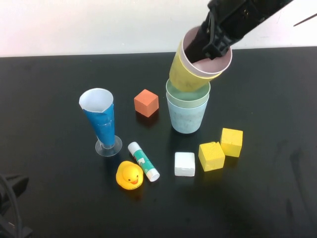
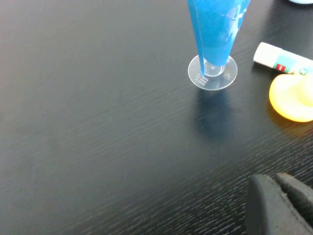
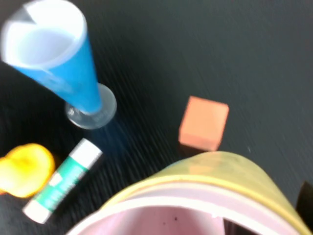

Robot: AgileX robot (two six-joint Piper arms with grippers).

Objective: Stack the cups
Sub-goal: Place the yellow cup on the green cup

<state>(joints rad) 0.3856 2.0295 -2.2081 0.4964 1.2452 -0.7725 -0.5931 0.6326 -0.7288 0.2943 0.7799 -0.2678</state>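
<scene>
My right gripper (image 1: pixel 214 45) is shut on the rim of the pale pink cup (image 1: pixel 218 67), which sits nested inside the yellow cup (image 1: pixel 182 74). One finger is inside the pink cup. The pair is tilted and held just above the mint green cup (image 1: pixel 188 97), which stands nested in the light blue cup (image 1: pixel 187 120) mid-table. The yellow cup's base hangs over the green cup's mouth. The right wrist view shows the pink rim (image 3: pixel 161 220) inside the yellow cup (image 3: pixel 230 169). My left gripper (image 2: pixel 276 205) is shut and empty, high above the table at the near left (image 1: pixel 10 198).
A tall blue glass with a clear foot (image 1: pixel 101 121) stands at the left. An orange cube (image 1: pixel 146 102) lies left of the stack. A glue stick (image 1: pixel 143 161), a yellow duck (image 1: pixel 130 175), a white cube (image 1: pixel 184 164) and two yellow cubes (image 1: pixel 211 156) (image 1: pixel 232 142) lie in front.
</scene>
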